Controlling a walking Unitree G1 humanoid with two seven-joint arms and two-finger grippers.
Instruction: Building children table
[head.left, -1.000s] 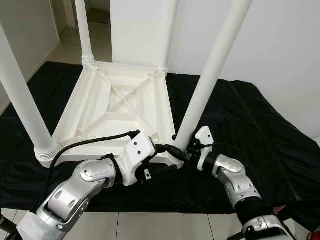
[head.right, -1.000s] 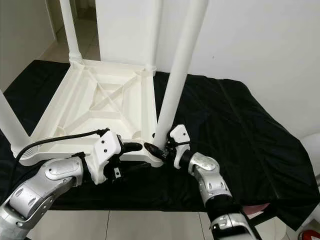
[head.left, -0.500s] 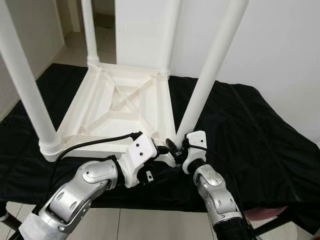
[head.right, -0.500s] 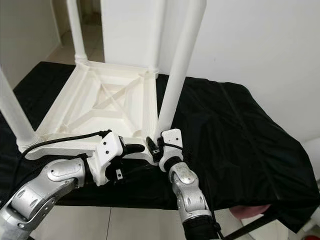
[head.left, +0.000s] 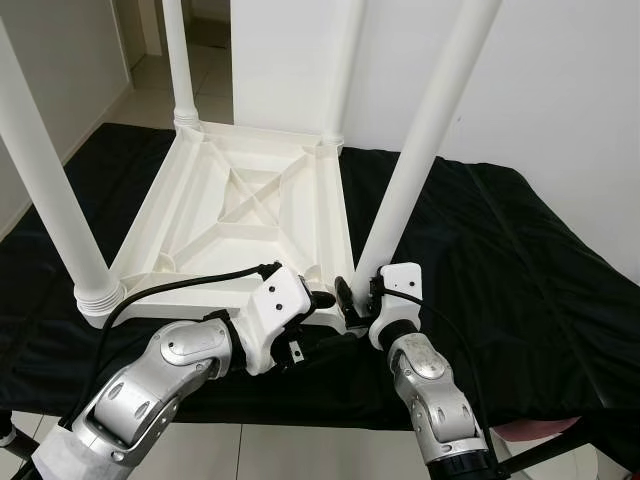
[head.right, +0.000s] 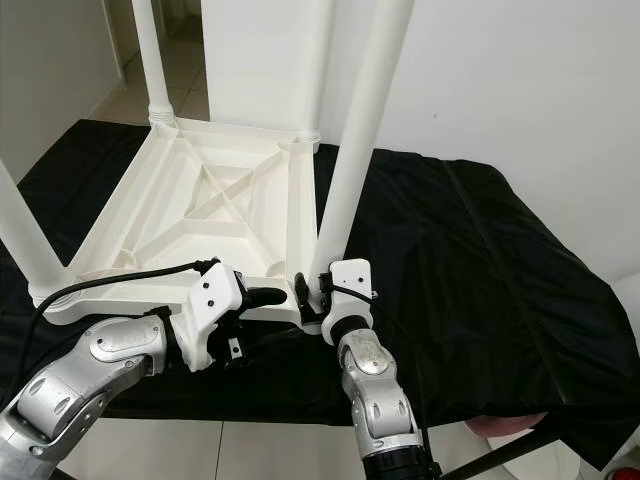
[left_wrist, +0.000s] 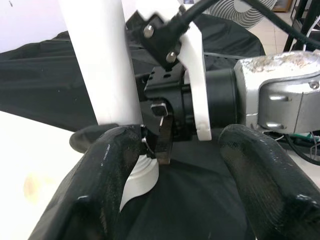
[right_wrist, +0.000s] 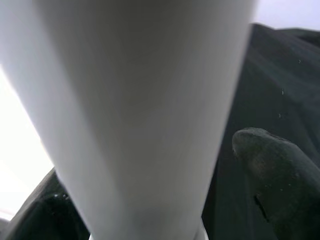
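Observation:
A white plastic children's table (head.left: 240, 200) lies upside down on a black cloth, with its legs pointing up. My right gripper (head.left: 360, 295) is at the base of the near right leg (head.left: 410, 170). In the right wrist view that leg (right_wrist: 135, 100) stands between the two black fingers (right_wrist: 280, 175), and a thin gap shows beside one finger. My left gripper (head.left: 325, 318) is open at the same table corner. One of its fingers (left_wrist: 107, 165) is just short of the leg's foot, with the right wrist just beyond it.
The black cloth (head.left: 500, 250) covers the whole work surface and drops off at the front edge over tiled floor. Three other legs rise at the near left (head.left: 50, 200), far left (head.left: 180, 60) and far right (head.left: 345, 70). A white wall stands behind.
My right arm has swung from the right side of the leg round to its front, and its fingers now straddle the leg's base. The left arm has hardly moved.

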